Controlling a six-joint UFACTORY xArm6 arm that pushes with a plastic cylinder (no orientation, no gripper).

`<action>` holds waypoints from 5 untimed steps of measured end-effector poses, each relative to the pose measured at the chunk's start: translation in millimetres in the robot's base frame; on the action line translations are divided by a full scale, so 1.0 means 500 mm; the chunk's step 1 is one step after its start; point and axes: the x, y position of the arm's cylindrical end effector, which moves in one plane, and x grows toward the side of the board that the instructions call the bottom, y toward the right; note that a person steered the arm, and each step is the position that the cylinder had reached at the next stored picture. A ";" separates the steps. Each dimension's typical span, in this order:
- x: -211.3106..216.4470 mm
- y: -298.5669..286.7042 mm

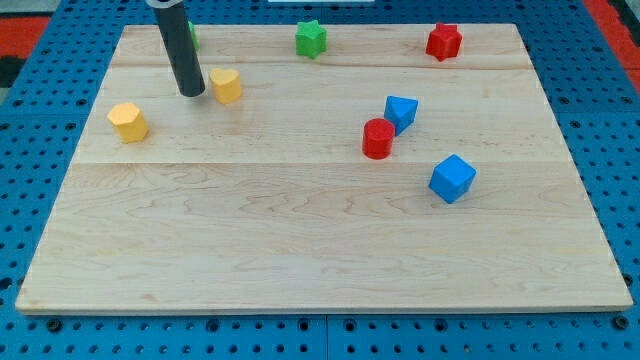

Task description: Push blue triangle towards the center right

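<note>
The blue triangle (401, 111) lies right of the board's middle, touching a red cylinder (378, 138) at its lower left. My tip (192, 92) is at the upper left of the board, far left of the blue triangle. It stands just left of a yellow block (227, 85). A blue cube (452, 178) lies below and right of the triangle.
A yellow hexagon block (128, 122) sits near the left edge. A green star (311, 38) and a red star (444, 41) lie along the top edge. A green block (192, 38) is mostly hidden behind the rod. The wooden board (320, 250) rests on a blue pegboard.
</note>
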 end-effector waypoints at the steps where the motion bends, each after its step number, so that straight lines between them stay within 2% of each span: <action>1: 0.006 0.000; 5: 0.030 0.000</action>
